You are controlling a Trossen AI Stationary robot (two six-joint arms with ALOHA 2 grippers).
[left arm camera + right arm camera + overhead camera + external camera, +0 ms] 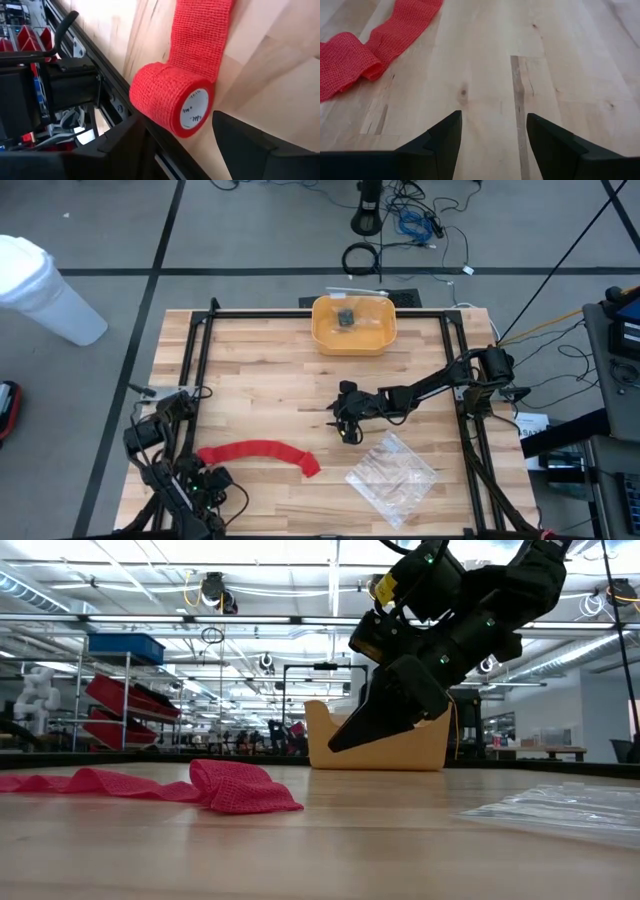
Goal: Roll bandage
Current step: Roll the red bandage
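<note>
Clearly your left gripper [177, 145] stood released around the bandage [262, 452] roll at the table's [270, 370] front-left edge; its band ran sideways toward the centre; your right gripper [492, 132] hovered spread, mid-table.

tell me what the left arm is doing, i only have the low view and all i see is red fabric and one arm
Observer: The left gripper is open at the bandage's rolled end, near the table's left front corner.
Operator: rolled end? looks like a flat strip to me
Observer: The left wrist view shows a tight roll with a white core, lying between the fingers.
Operator: and that arm i see is which
Observer: It's the right arm; its gripper is open over bare wood, holding nothing.
Operator: anything else on the table
Observer: A clear plastic bag lies right of the strip's loose end.
</note>
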